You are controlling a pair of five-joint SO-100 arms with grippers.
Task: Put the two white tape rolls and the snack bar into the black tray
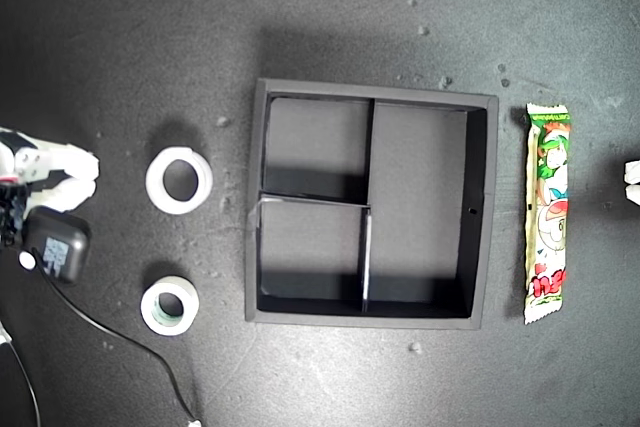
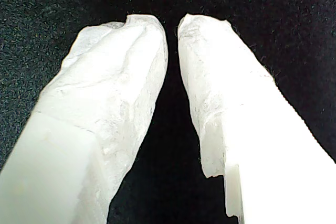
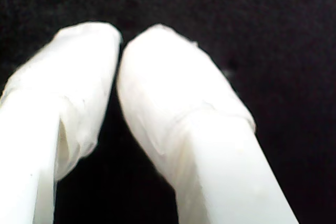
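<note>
The black tray sits mid-table in the exterior view, with all its compartments empty. Toward the exterior view's left lie two white tape rolls: the wider plain one, and below it the smaller one with a greenish core. The snack bar lies lengthwise just beyond the tray's wall on the exterior view's right. My first gripper is over bare black surface, its fingers a narrow slit apart and holding nothing. My second gripper has its fingertips touching and is empty too. Which arm is which I cannot tell.
One arm's white gripper pokes in at the exterior view's left edge beside the plain roll, next to a small black box whose cable trails to the bottom. A sliver of another arm shows at the exterior view's right edge.
</note>
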